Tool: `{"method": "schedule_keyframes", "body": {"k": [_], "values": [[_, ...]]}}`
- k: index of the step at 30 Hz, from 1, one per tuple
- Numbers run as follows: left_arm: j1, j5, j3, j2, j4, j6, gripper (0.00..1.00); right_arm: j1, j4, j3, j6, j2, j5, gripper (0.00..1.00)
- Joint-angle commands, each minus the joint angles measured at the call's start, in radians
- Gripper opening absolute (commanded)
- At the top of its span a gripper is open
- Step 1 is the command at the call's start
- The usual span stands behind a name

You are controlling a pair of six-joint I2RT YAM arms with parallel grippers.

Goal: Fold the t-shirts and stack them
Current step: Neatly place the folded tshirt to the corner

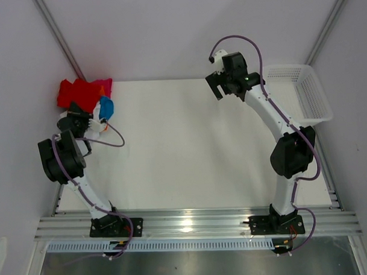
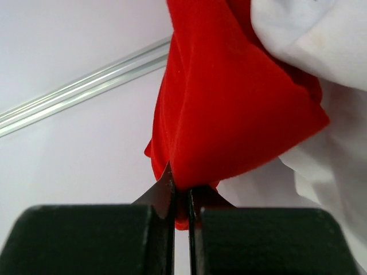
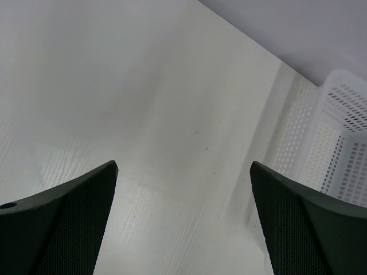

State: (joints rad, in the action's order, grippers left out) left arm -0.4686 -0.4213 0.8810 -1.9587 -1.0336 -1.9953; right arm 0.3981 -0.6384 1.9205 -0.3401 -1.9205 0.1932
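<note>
A heap of t-shirts lies at the table's far left corner: a large red t-shirt (image 1: pixel 75 93), a pink one (image 1: pixel 106 84), a blue one (image 1: pixel 106 107) and white cloth (image 1: pixel 93 116). My left gripper (image 1: pixel 74 114) is at the heap's near edge, shut on a fold of the red t-shirt (image 2: pixel 229 97), with white cloth (image 2: pixel 327 46) beside it. My right gripper (image 1: pixel 216 85) hovers over the table's far right part, jaws wide open and empty (image 3: pixel 183 172).
A white plastic mesh basket (image 1: pixel 302 91) stands at the far right edge and shows at the right of the right wrist view (image 3: pixel 338 137). The white table top (image 1: pixel 190 149) spans the middle. An aluminium rail (image 1: pixel 192 224) runs along the near edge.
</note>
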Motion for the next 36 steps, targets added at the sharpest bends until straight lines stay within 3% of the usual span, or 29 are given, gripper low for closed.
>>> {"method": "schedule_keyframes", "body": {"k": [1,8,9,11,15,16,20,23,24,27,30,32,36], "values": [[0.004,0.045,-0.045,0.09,0.084,-0.255,0.0,0.008,0.016,0.029,0.007,-0.003,-0.006,0.99],[0.004,0.134,-0.07,0.066,0.122,-0.249,0.0,0.008,0.014,0.028,0.007,-0.003,-0.006,0.99],[0.004,0.148,-0.068,0.055,0.115,-0.25,0.24,0.011,0.013,0.028,0.007,-0.005,-0.006,0.99],[0.004,0.145,-0.065,0.002,0.014,-0.234,0.97,0.012,0.011,0.028,0.007,-0.005,-0.008,0.99],[0.016,0.162,-0.036,-0.097,-0.199,-0.107,0.99,0.011,0.009,0.026,0.007,-0.008,-0.011,0.99],[0.03,0.235,-0.013,-0.106,-0.227,-0.059,0.99,0.01,0.009,0.028,0.007,-0.009,-0.012,0.99],[0.102,0.36,0.007,-0.042,-0.209,0.183,0.99,0.012,0.003,0.046,0.01,-0.026,-0.014,0.99],[0.154,0.351,-0.059,0.134,-0.05,0.38,0.99,0.015,-0.017,0.077,0.013,-0.052,-0.014,0.99],[0.166,0.333,-0.079,0.252,0.107,0.473,0.99,0.016,-0.018,0.081,0.012,-0.058,-0.011,0.99],[0.209,0.201,-0.094,0.43,0.371,0.634,0.99,0.024,-0.026,0.101,0.012,-0.075,0.0,0.99],[0.281,0.249,-0.051,0.511,0.318,0.687,0.99,0.027,-0.032,0.112,0.012,-0.083,0.005,0.99],[0.332,0.33,0.019,0.466,0.169,0.638,0.99,0.034,-0.038,0.117,0.012,-0.087,0.008,0.99],[0.352,0.392,0.156,0.391,0.208,0.601,0.99,0.035,-0.032,0.109,0.01,-0.072,0.02,0.99]]}}
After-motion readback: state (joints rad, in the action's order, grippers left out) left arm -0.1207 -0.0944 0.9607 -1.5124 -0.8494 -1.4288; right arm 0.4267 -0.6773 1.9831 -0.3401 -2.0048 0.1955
